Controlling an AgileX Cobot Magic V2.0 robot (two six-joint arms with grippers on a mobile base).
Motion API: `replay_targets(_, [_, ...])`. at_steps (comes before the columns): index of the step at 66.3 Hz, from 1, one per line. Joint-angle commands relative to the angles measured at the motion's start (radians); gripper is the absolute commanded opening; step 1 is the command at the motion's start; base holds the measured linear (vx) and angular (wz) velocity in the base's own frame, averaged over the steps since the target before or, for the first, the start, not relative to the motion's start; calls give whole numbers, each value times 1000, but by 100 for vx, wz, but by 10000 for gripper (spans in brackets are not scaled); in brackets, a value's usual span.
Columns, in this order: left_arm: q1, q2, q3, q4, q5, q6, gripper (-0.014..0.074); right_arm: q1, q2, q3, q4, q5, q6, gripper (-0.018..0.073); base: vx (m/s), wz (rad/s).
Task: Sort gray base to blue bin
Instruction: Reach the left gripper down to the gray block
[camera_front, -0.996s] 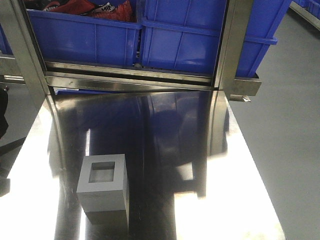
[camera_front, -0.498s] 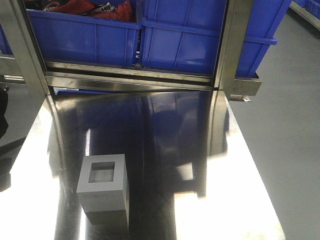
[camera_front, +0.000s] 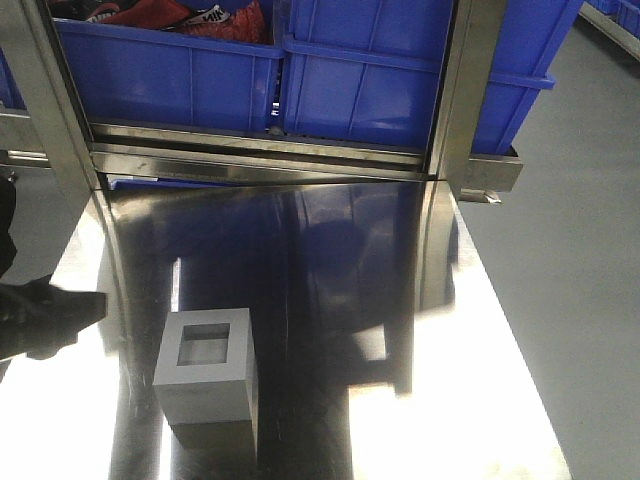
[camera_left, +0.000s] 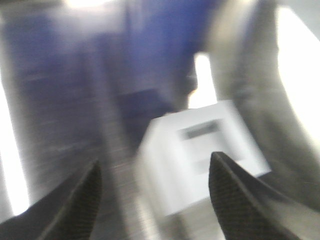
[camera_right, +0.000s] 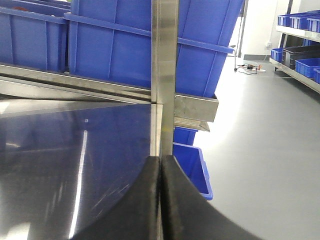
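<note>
The polished steel table (camera_front: 480, 380) fills my front view, throwing back glare and blue reflections. Nearest to me on it sits the gray base (camera_front: 205, 365), upright, its recessed square face turned up, in the near-left part of the tabletop. Only the front camera shows the whole layout. The left gripper (camera_front: 55, 318) is a dark shape coming in at the left edge, just beside the base, apart from it and slightly farther back. The left wrist camera adds what the front one hides: the two fingers (camera_left: 75, 205) are spread wide, and the base (camera_left: 200, 160) lies ahead of them, in line with the gap and closer to the right finger. That frame is badly smeared, so I would call it clear of both fingers, but only probably. The right gripper (camera_right: 160, 160) appears solely in its own wrist view, its fingers pressed together along one seam with nothing between them, pointing at a steel post (camera_right: 164, 75). Beyond the table's far edge a steel shelf (camera_front: 260, 150) carries the blue bin (camera_front: 370, 80) and, to its left, a second blue tub (camera_front: 160, 75) holding red and black items. Past the post, a small blue crate (camera_right: 192, 165) rests on the gray floor (camera_right: 265, 150).
</note>
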Motion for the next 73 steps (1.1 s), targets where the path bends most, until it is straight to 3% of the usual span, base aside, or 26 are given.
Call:
replay_targets(1, [-8,58,-69,-153,9,68,452,-5,-11,14,-11,-78,-5,-9,0,0])
replay_targets(7, [-27,113,-94,-162,7,64,452,-5,-11,14,-11,-78,-5,-9,0,0])
replay_targets(15, [-99,179,-117,-156,-19,48,452,-5,-11,14,-11,-78,-5,-9,0,0])
replay_targets(23, [-200,245,-138,-87,-61,-17,452,-5,-11,14,-11,-78,-5,-9,0,0])
replay_targets(30, [-263,291,-166,106,-103,-184,452,-5,-11,14,-11,-78,-5,-9,0,0])
replay_targets(40, [-295,318,-212,420,-108,-538,452,-5,-11,14,-11,-78,-5,-9,0,0])
replay_targets(47, [-321,331,-213,546,-99,-680,452,-5,-11,14,-11,-78,-5,-9,0,0])
replay_targets(57, [-356,372,-213,565,-86,-710,452,-5,-11,14,-11,-78,-5,-9,0,0])
replay_targets(73, [-357,443,-213,549,-78,-756,452,-5,-11,14,-11,-78,-5,-9,0,0])
